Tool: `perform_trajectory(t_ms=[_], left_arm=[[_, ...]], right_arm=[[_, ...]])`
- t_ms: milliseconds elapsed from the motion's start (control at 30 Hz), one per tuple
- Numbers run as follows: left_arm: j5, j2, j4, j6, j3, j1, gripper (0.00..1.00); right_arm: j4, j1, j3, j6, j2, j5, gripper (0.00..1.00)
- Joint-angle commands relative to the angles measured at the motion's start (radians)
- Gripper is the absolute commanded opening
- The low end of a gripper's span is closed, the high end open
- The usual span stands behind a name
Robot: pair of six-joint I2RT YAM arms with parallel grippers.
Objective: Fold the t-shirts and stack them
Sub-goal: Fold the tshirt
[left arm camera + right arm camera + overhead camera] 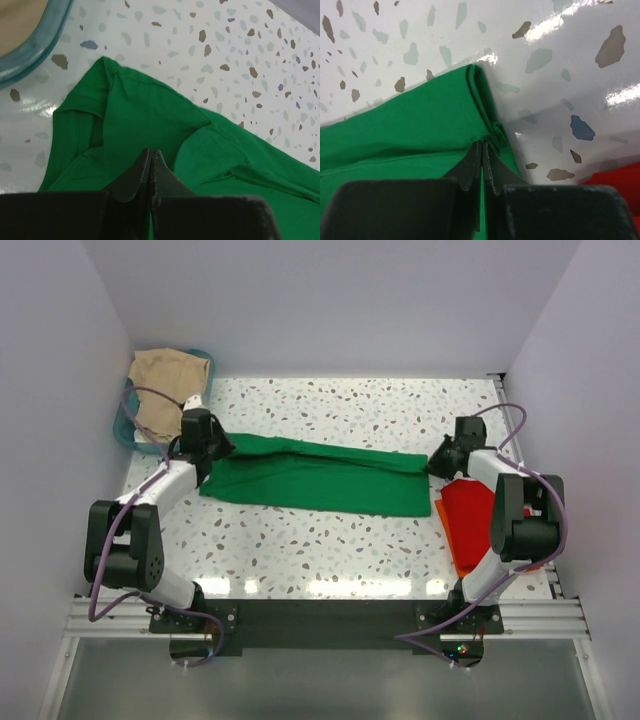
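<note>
Top external: the green t-shirt (320, 480), mid-fold, was pinched at its ends by the left pincer (218, 447) and the right pincer (438, 464); a matched fold-over was judged due.

Teal plastic basket (124, 432) at the table's far left corner, beige cloth (170, 380) heaped inside it, white speckled tabletop (330, 545), pale walls around.

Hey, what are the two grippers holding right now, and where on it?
The green t-shirt: left gripper pinches it near the collar end, right gripper at the folded hem edge.
</note>
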Motion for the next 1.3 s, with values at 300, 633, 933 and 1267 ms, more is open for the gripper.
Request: perform_trajectory(t_ms=[300, 633, 933, 1267], left_arm=[[-0.124, -0.109, 0.028, -0.127, -0.135, 0.010, 0.02], [-0.151, -0.203, 0.024, -0.189, -0.210, 0.010, 0.42], [-0.036, -0.067, 0.065, -0.120, -0.105, -0.020, 0.45], [0.053, 0.232, -0.022, -0.022, 0.200, -0.072, 0.50]], right_arm=[[0.058, -0.011, -0.056, 0.027, -0.070, 0.006, 0.18], [0.026, -0.014, -0.045, 0.017, -0.152, -0.004, 0.40], [0.007, 0.142, 0.058, -0.045, -0.092, -0.033, 0.41], [-0.002, 0.309, 0.155, -0.068, 0.029, -0.017, 0.41]])
